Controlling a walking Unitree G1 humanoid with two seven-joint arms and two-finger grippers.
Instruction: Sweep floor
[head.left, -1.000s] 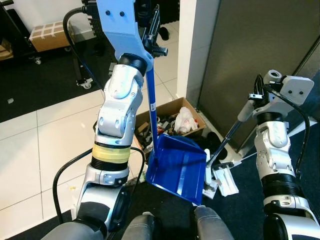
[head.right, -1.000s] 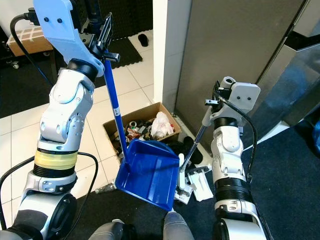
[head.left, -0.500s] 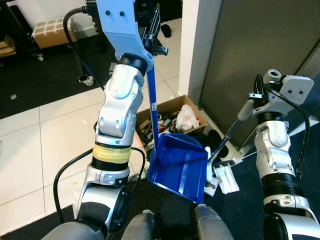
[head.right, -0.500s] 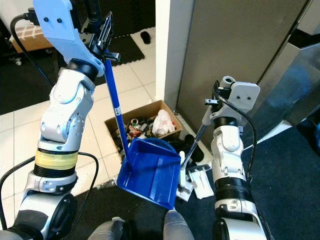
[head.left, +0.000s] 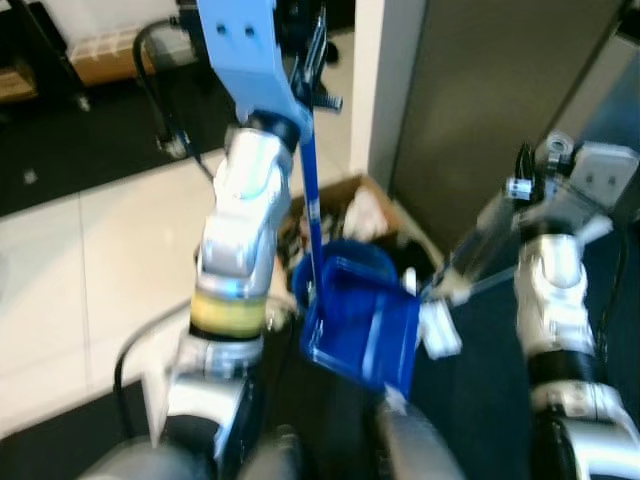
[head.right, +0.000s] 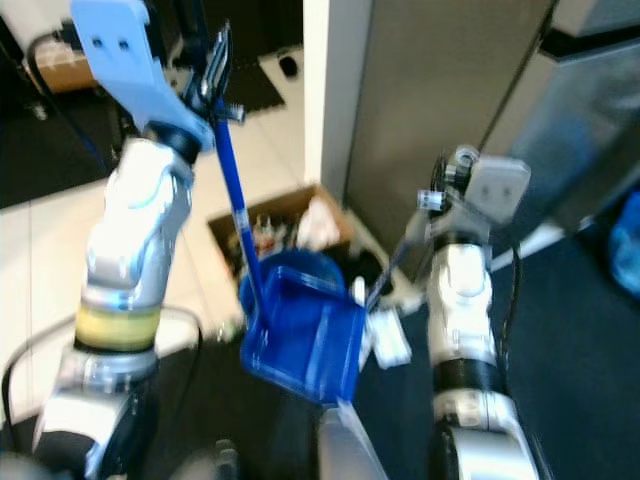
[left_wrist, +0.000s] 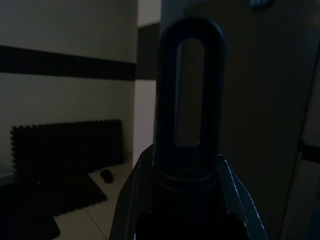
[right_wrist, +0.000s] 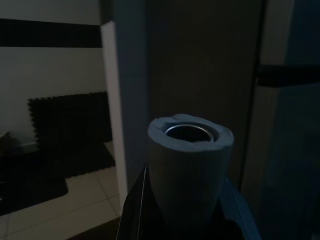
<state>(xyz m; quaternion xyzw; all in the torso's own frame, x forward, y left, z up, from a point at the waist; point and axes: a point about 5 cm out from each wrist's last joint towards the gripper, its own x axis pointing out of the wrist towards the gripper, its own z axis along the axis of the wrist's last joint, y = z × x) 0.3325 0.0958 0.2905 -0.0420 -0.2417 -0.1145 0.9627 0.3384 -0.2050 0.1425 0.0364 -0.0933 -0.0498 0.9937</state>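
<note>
Left eye view, blurred as the head moves, and we begin at the far left with pale floor tiles (head.left: 90, 270) running back to a dark mat. Next comes the raised left arm, its left gripper (head.left: 312, 55) high up and clenched around the top of the long blue dustpan handle (head.left: 310, 200); the left wrist view confirms it, the black looped end of that handle (left_wrist: 189, 95) standing straight up between the fingers (left_wrist: 131, 200). Holding it from the very top looks deliberate: the blue plastic dustpan (head.left: 362, 325) hangs low in front of the robot's legs, its mouth facing away from the open brown cardboard box of mixed rubbish (head.left: 340, 215) that sits on the tiles by the foot of the grey wall panel (head.left: 470, 120), so a load can be carried and tipped without bending. Moving right, just beside the dustpan's edge, the white broom head (head.left: 438, 328) hangs near the dark carpet (head.left: 470, 420), its thin grey shaft (head.left: 470, 262) slanting up to the right gripper (head.left: 520, 185). The right wrist view shows the grey foam-capped broom end (right_wrist: 190, 165) gripped tight between the fingers, a high hold that keeps the brush trailing beside the pan, ready to push debris in.
</note>
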